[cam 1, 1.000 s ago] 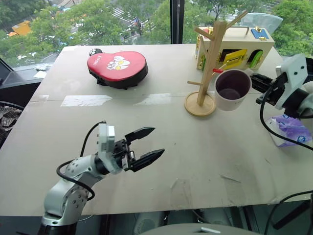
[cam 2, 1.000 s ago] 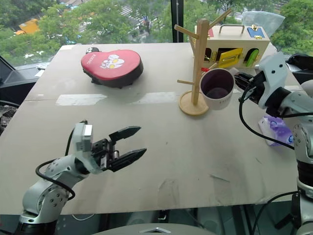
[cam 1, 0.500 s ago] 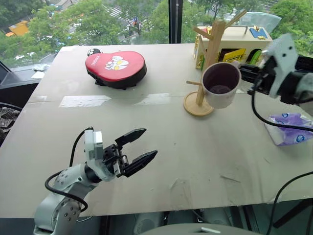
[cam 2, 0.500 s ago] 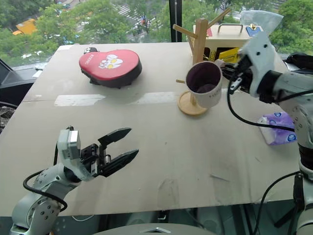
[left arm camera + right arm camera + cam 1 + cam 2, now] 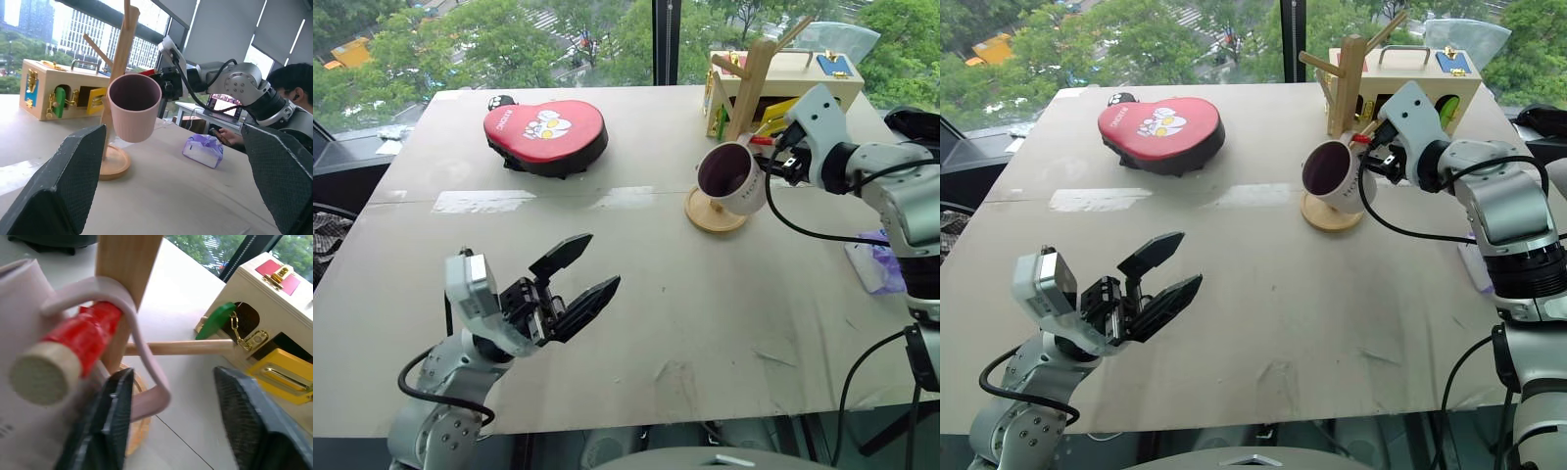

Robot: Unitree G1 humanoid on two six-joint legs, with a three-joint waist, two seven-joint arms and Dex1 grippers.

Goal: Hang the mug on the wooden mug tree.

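Observation:
The cream mug (image 5: 729, 178) with its dark interior hangs tilted on the wooden mug tree (image 5: 745, 86). Its handle (image 5: 146, 382) is looped over a peg wrapped in red tape (image 5: 80, 330). My right gripper (image 5: 772, 157) sits just to the right of the mug, open. Its fingers (image 5: 115, 426) stand apart on either side of the handle's lower end without pinching it. The tree's round base (image 5: 707, 211) rests on the table. My left gripper (image 5: 576, 284) hovers open over the near left of the table, holding nothing. From the left wrist view, the mug (image 5: 134, 110) and the tree post (image 5: 122, 54) lie well ahead.
A red heart-shaped pad (image 5: 546, 132) lies at the far left of the table. A wooden box with colourful latches (image 5: 808, 83) stands right behind the tree. A purple tissue pack (image 5: 873, 262) lies near the right edge. A person (image 5: 293, 83) sits beyond the table.
My right gripper carried the mug in against the tree, slipped its handle over the red-taped peg, and opened. My left gripper rose a little and tilted upward.

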